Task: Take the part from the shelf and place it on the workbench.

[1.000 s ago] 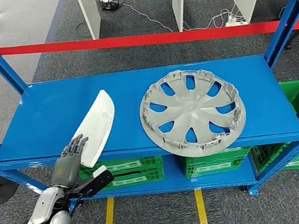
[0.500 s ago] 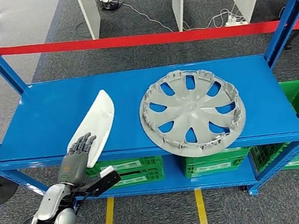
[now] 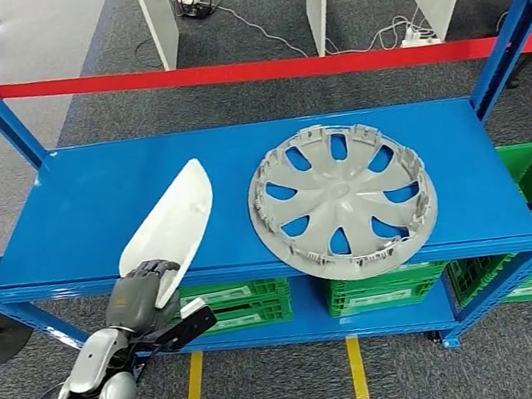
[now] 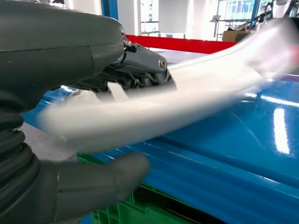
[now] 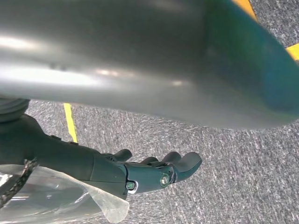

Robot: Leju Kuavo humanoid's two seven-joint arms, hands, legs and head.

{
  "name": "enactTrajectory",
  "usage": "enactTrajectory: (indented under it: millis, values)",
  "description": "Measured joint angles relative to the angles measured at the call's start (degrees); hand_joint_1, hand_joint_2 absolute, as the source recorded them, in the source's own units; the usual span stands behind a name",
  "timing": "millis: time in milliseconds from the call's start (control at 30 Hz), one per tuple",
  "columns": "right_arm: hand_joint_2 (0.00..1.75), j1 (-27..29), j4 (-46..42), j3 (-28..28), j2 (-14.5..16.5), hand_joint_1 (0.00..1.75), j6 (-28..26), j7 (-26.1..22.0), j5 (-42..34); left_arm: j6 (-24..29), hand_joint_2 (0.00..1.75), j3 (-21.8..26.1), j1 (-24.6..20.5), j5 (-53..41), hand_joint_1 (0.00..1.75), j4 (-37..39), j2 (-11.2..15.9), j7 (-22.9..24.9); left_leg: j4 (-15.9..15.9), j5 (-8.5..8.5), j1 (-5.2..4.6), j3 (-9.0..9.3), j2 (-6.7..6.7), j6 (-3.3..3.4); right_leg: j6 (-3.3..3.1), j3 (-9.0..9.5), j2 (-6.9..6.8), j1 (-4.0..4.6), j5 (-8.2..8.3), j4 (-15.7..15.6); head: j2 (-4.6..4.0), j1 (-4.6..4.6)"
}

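One end only: my left hand grips the white part at its near tip, far end raised off the shelf. Long overhang could twist it out of the fingers. Right hand hangs empty, fingers apart.

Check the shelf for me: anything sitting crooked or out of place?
The grey wheel cover overhangs the blue shelf's front edge. The white part, gripped by the left hand, also juts past that edge, tilted up.
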Motion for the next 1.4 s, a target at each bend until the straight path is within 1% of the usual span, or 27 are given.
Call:
enactTrajectory:
  millis: [333, 533, 600, 667, 767, 867, 1033, 1200, 1267, 1333, 1400]
  values:
    - [0.00, -0.01, 0.01, 0.00, -0.01, 0.00, -0.09, -0.13, -1.24, 0.70, 1.75, 0.99, -0.08, 0.54, 1.75, -0.07, -0.01, 0.00, 0.00, 0.00, 0.00, -0.02, 0.00, 0.00, 0.00, 0.05, 0.00, 0.00, 0.00, 0.00, 0.00, 0.00]
    - [0.00, 0.03, -0.01, 0.00, -0.01, 0.00, -0.08, -0.05, -2.35, 3.96, 1.75, 2.27, 0.30, -0.27, 1.75, -2.15, -0.13, 0.18, 0.00, 0.02, 0.01, 0.01, 0.00, -0.01, 0.00, 0.02, 0.00, 0.01, 0.01, 0.00, 0.00, 0.00]
    - [0.00, 0.03, -0.09, 0.00, 0.01, 0.00, -0.03, -0.05, -2.77, 5.45, 1.75, 2.85, 0.69, -0.74, 1.75, -3.88, -0.14, 0.35, 0.00, 0.02, 0.01, 0.03, 0.00, -0.01, 0.00, 0.00, 0.00, 0.01, 0.01, 0.01, 0.00, 0.00]
    - [0.00, 0.05, -0.27, 0.00, 0.04, 0.00, 0.01, -0.01, -3.28, 8.17, 1.75, 3.54, 1.12, -1.72, 1.75, -6.36, -0.15, 0.42, 0.00, 0.03, 0.01, 0.03, 0.00, -0.01, 0.00, -0.01, 0.00, 0.01, 0.01, 0.01, 0.00, 0.00]
    - [0.00, 0.08, -0.60, 0.00, 0.19, 0.00, 0.02, 0.07, -3.94, 12.45, 1.75, 4.73, 1.43, -3.74, 1.75, -11.29, -0.02, 0.62, 0.00, 0.02, 0.01, 0.01, 0.00, -0.01, 0.00, -0.01, 0.00, 0.01, 0.00, 0.02, 0.00, 0.00]
    - [0.00, 0.15, -1.05, 0.00, 0.52, 0.00, 0.06, 0.11, -4.29, 15.20, 1.75, 6.04, 1.54, -5.78, 1.75, -16.41, 0.52, 0.96, 0.00, 0.02, 0.00, -0.03, 0.00, -0.01, 0.00, -0.01, 0.00, 0.00, 0.00, 0.02, 0.00, 0.00]
    - [0.00, 0.25, -1.99, 0.00, 1.12, 0.00, 0.32, 0.23, -5.14, 18.23, 1.75, 8.02, 1.68, -7.90, 1.75, -22.77, 1.69, 1.01, 0.00, 0.02, 0.00, -0.07, 0.00, -0.01, 0.00, 0.00, -0.01, 0.00, 0.00, 0.02, 0.00, 0.01]
    - [0.00, 0.30, -2.51, 0.00, 1.52, 0.00, 0.48, 0.43, -5.64, 19.44, 1.75, 9.17, 1.94, -8.85, 1.74, -26.19, 2.51, 1.01, 0.00, 0.03, 0.01, -0.07, 0.00, -0.01, 0.00, 0.00, -0.01, 0.01, 0.01, 0.02, -0.01, 0.00]
    - [0.00, 0.31, -2.67, 0.00, 1.63, 0.00, 0.55, 0.62, -6.07, 20.26, 1.75, 9.38, 2.11, -9.37, 1.64, -27.30, 2.76, 1.01, 0.00, 0.03, 0.01, -0.06, 0.00, -0.01, 0.00, 0.00, -0.01, 0.01, 0.01, 0.02, 0.00, 0.01]
    - [0.00, 0.31, -2.92, -0.01, 1.78, 0.00, 0.66, 0.82, -6.49, 21.08, 1.75, 9.63, 2.20, -9.87, 1.47, -28.43, 3.03, 1.01, 0.00, 0.03, 0.01, -0.06, 0.00, -0.01, 0.00, 0.00, -0.01, 0.01, 0.01, 0.02, 0.00, 0.00]
    - [0.00, 0.32, -3.28, -0.02, 1.98, 0.00, 0.93, 1.05, -6.86, 21.77, 1.75, 9.93, 2.25, -10.26, 1.42, -29.42, 3.30, 1.01, 0.00, 0.03, 0.01, -0.06, 0.00, -0.01, 0.00, 0.00, -0.01, 0.01, 0.00, 0.02, 0.00, 0.00]
